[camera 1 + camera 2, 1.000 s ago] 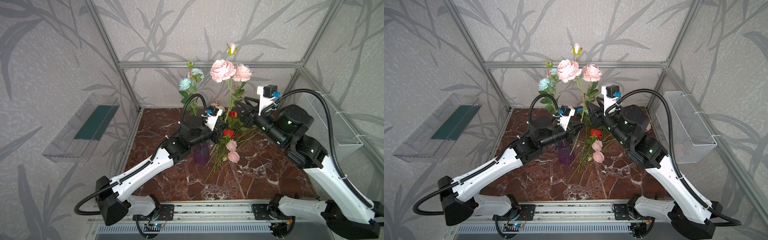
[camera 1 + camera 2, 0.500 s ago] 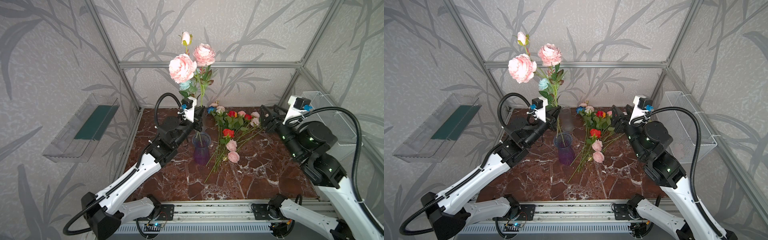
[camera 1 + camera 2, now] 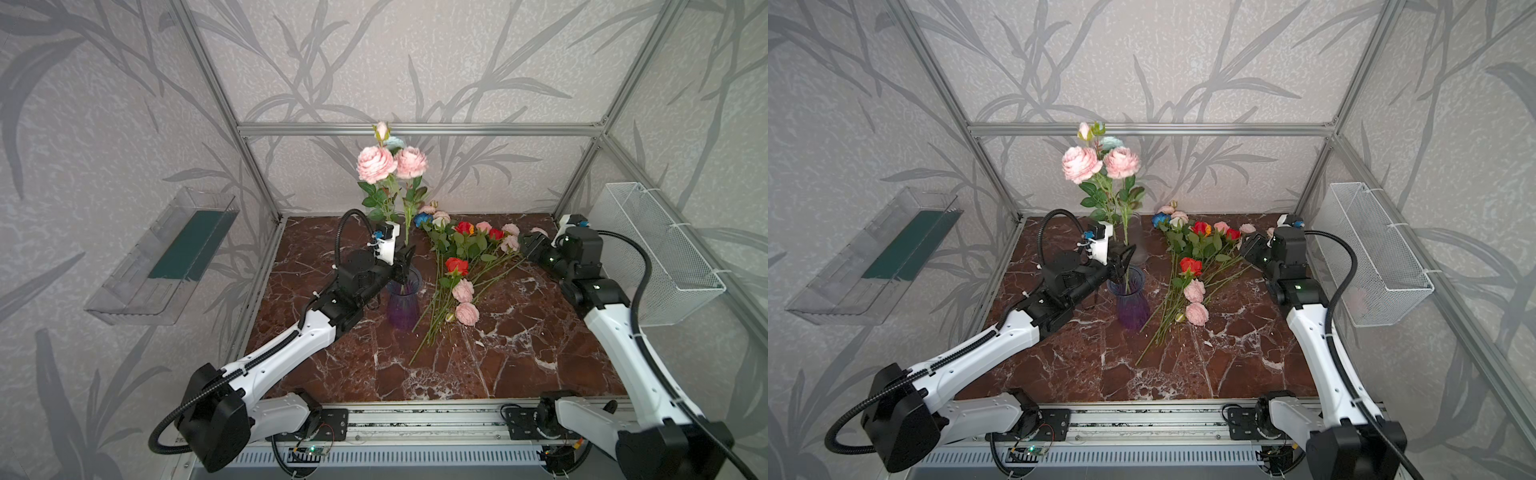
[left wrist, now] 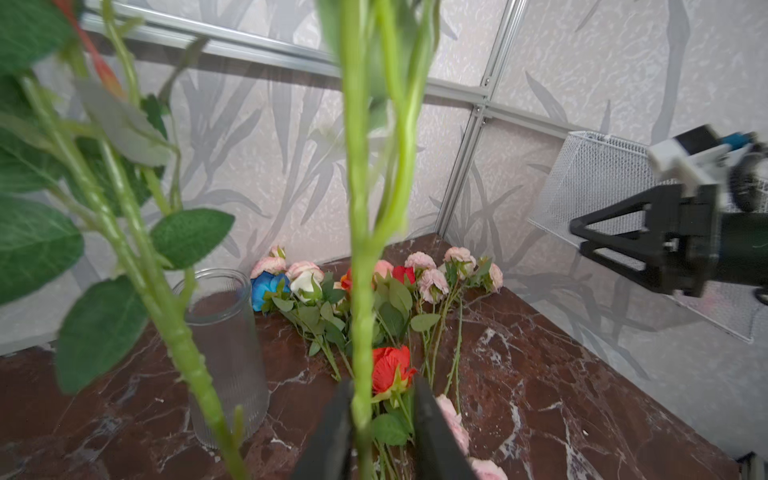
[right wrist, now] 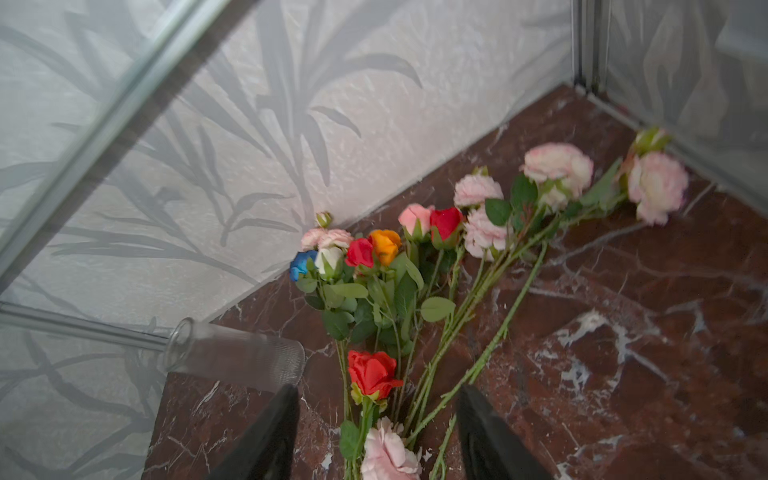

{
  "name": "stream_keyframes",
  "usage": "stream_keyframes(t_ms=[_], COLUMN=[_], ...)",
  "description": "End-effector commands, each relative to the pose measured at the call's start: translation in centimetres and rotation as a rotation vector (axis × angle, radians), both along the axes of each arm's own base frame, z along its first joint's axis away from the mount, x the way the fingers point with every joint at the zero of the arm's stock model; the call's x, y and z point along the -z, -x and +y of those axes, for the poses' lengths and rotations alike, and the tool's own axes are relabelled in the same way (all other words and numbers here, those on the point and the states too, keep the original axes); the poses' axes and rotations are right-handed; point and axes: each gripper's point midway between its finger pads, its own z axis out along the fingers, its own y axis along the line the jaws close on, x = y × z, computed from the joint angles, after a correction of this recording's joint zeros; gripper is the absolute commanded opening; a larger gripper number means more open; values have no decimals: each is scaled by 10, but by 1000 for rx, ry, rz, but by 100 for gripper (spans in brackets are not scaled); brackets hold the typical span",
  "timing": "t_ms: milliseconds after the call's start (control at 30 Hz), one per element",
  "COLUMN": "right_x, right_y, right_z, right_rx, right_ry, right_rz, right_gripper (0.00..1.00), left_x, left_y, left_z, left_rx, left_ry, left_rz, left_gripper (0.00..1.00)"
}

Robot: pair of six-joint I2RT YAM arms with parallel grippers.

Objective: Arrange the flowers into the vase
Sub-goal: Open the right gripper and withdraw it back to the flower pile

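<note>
The near edge of the table [image 3: 478, 374] lies bare and open for passage. Loose flowers [image 3: 456, 266] cover the middle and back right. Tall stems [image 4: 359, 208] rising from the purple vase [image 3: 402, 307], with a clear vase [image 4: 226, 332] just behind, bar the left side.

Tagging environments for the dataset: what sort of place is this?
Likely a lab robot test cell, not a home: aluminium frame holding wallpapered panels, robot arms mounted on a base rail at the front of a marble-look tabletop.

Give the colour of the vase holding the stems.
Translucent purple; the vase shows best in a top view.
</note>
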Motion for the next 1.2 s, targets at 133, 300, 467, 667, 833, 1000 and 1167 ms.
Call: stream_keyframes(t_ms=[133, 300, 467, 667, 833, 1000, 1167], right_x=[113, 156, 189, 221, 230, 196, 143], right_y=[-25, -45, -59, -72, -69, -61, -50], right_z=[15, 14, 5, 10, 12, 6, 10], right_rx=[38, 121, 240, 265, 262, 240, 181], right_ry=[-367, -496, -538, -605, -619, -614, -633], right_rz=[204, 302, 366, 409, 408, 344, 261], right_gripper=[60, 59, 58, 47, 17, 3, 0], left_x=[4, -3, -13, -18, -20, -25, -36], left_y=[36, 66, 93, 107, 107, 108, 109], left_z=[33, 57, 85, 101, 103, 105, 105], left_rx=[-48, -47, -85, -107, -117, -121, -111], left_ry=[-37, -38, -4, 33, 24, 11, -2], left_rz=[26, 45, 34, 29, 17, -4, -34], left_gripper=[66, 67, 67, 67, 67, 67, 67])
